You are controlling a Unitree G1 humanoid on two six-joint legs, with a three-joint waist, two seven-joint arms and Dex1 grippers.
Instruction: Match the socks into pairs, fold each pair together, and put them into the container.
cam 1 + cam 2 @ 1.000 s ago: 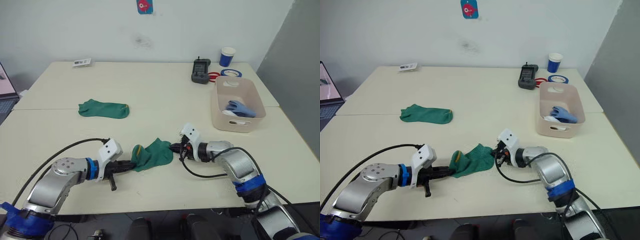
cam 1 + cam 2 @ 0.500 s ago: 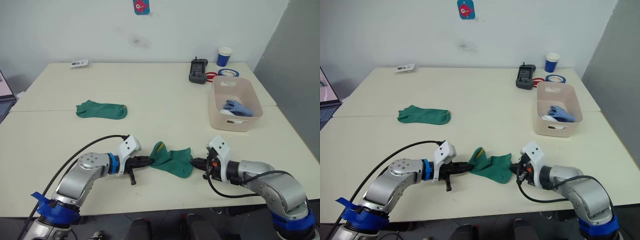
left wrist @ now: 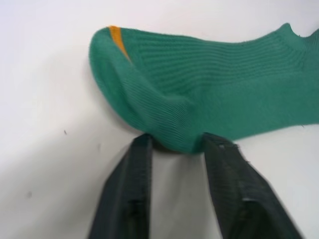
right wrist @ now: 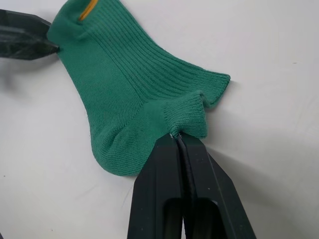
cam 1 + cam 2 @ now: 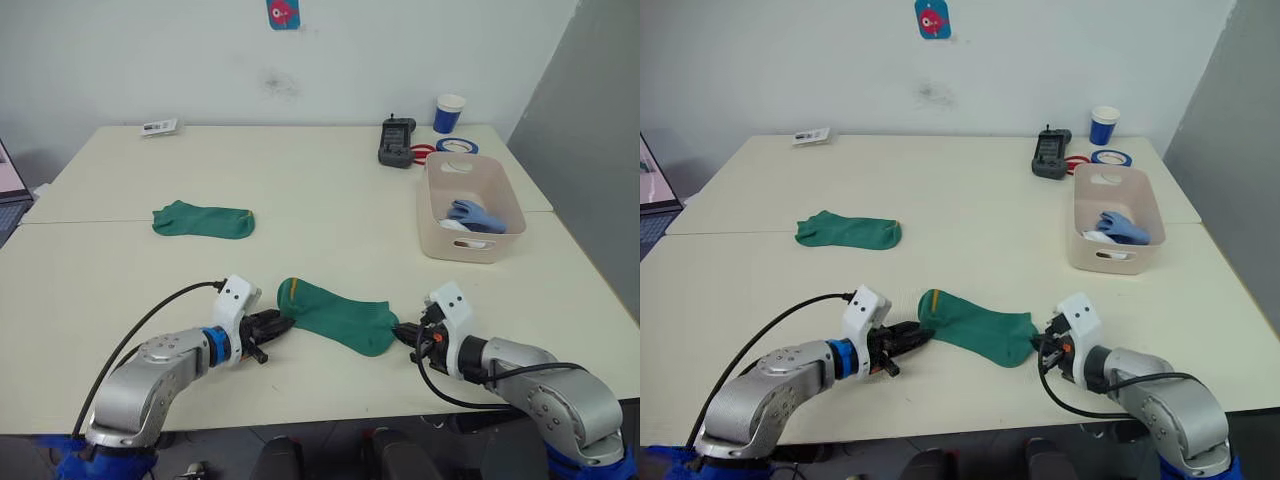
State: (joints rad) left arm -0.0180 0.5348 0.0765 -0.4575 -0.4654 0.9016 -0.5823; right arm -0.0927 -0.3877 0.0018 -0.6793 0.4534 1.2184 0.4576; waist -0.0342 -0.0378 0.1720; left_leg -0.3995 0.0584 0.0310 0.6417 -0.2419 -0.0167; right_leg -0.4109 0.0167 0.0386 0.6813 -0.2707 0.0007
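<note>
A dark green sock with a yellow mark lies stretched flat near the table's front edge, between my grippers. My right gripper is shut on its edge on the right. At the sock's other end, my left gripper stands open, its fingers close by the toe. A second dark green sock lies flat at the middle left. The beige container stands at the right, with a light blue glove and a bit of something white inside.
Behind the container are a blue-and-white paper cup, tape rolls and a black device. A small card lies at the far left, and a laptop edge shows at the left.
The bunched green sock has been pulled out flat. My left gripper has opened and drawn back a little to the left. The right gripper stays shut on the sock.
</note>
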